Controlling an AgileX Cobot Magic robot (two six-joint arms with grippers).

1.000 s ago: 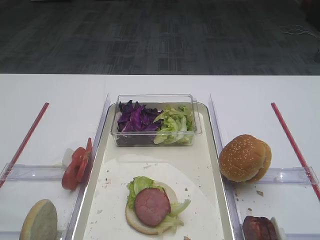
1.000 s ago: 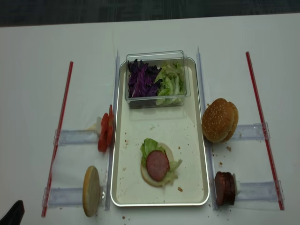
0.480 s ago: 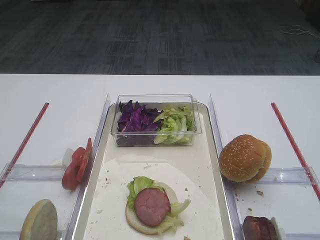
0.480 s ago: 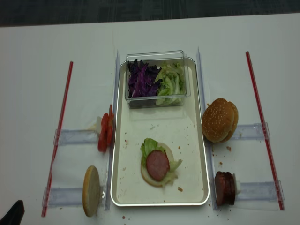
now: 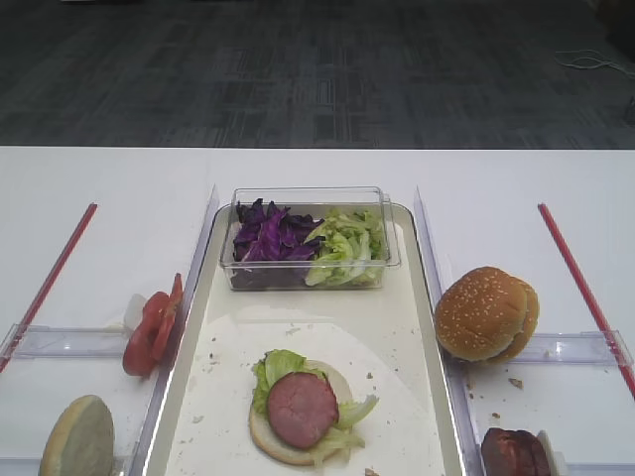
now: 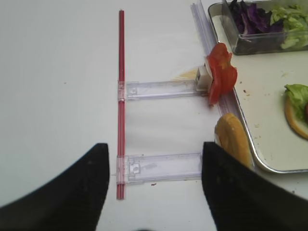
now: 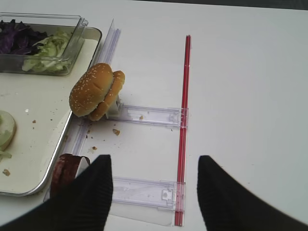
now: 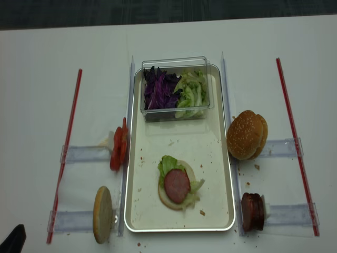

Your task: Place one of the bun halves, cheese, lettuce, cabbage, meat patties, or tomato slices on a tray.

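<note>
On the cream tray (image 8: 179, 138) a bun base carries lettuce and a meat patty (image 8: 177, 185). At the tray's far end a clear box holds purple cabbage (image 8: 159, 88) and green lettuce (image 8: 190, 92). Tomato slices (image 8: 119, 147) and a bun base on edge (image 8: 102, 214) stand on racks to the left of the tray. Sesame bun tops (image 8: 246, 134) and meat patties (image 8: 252, 211) stand to its right. My left gripper (image 6: 155, 144) hovers open and empty short of the near left rack. My right gripper (image 7: 154, 157) hovers open and empty short of the near right rack. No cheese is in view.
Red strips (image 8: 68, 142) (image 8: 295, 142) run along the table on the outer side of each pair of clear plastic racks (image 8: 84, 154) (image 8: 287, 213). Crumbs lie on the tray and near the right racks. The white table ends at a dark floor (image 5: 317, 69) beyond.
</note>
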